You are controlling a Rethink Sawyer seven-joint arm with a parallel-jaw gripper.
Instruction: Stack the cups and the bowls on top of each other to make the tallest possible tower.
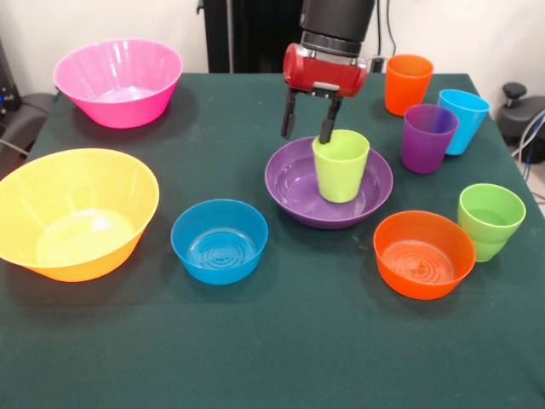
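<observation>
A lime-yellow cup stands upright inside the wide purple bowl at the table's middle. My gripper hangs open just above the bowl's far rim, to the left of the cup. One of its fingers is close to the cup's left rim and holds nothing. A small blue bowl sits to the left of the purple bowl. A small orange bowl sits to the right front. A green cup, a purple cup, a light blue cup and an orange cup stand on the right.
A big pink bowl sits at the far left. A big yellow-orange bowl sits at the near left edge. The table has a dark green cloth.
</observation>
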